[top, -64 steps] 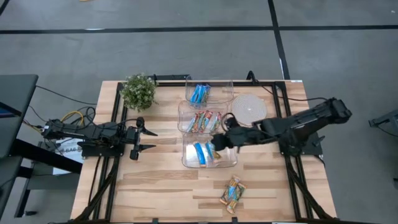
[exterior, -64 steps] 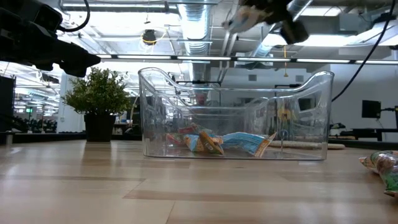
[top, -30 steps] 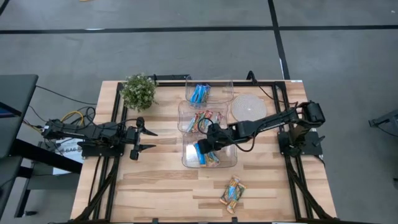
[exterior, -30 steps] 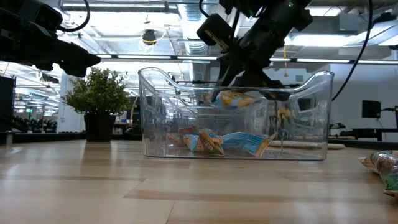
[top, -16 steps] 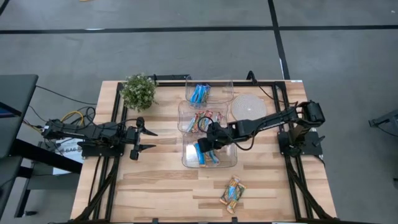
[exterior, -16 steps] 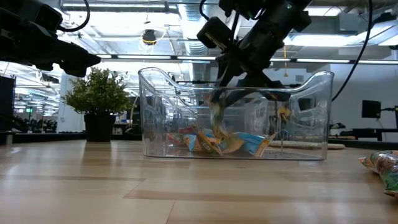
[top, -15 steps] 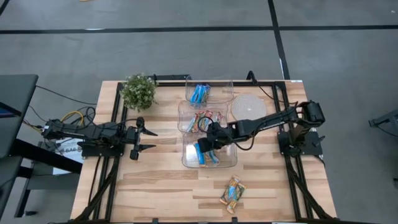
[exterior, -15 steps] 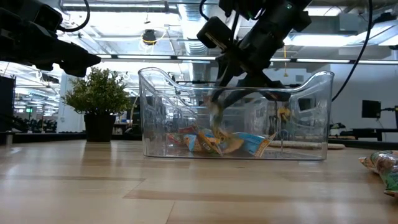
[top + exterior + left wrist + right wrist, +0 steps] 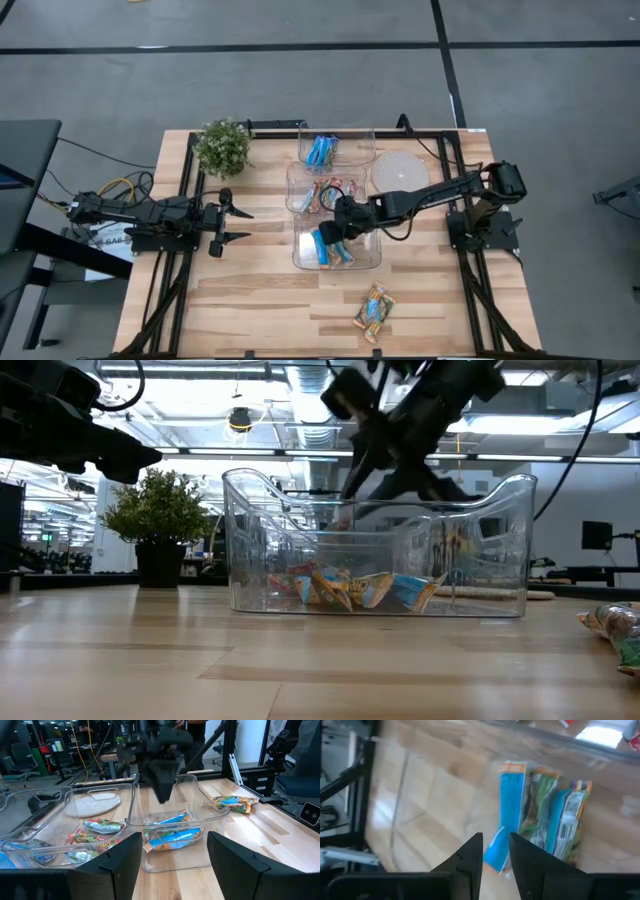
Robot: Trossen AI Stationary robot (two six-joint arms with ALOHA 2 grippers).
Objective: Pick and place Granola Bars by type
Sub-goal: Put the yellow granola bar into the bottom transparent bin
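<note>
No legible text anywhere.

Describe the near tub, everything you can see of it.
The near tub is clear plastic, oblong, open-topped, with a raised scooped rim. It stands upright on the table, third in a row of tubs. Several bars lie flat on its floor, blue and tan-orange. The right gripper hangs above it, jaws slightly apart, holding nothing.

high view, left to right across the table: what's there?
Left gripper → potted plant → nearest clear tub → woven mat → right arm's base.
</note>
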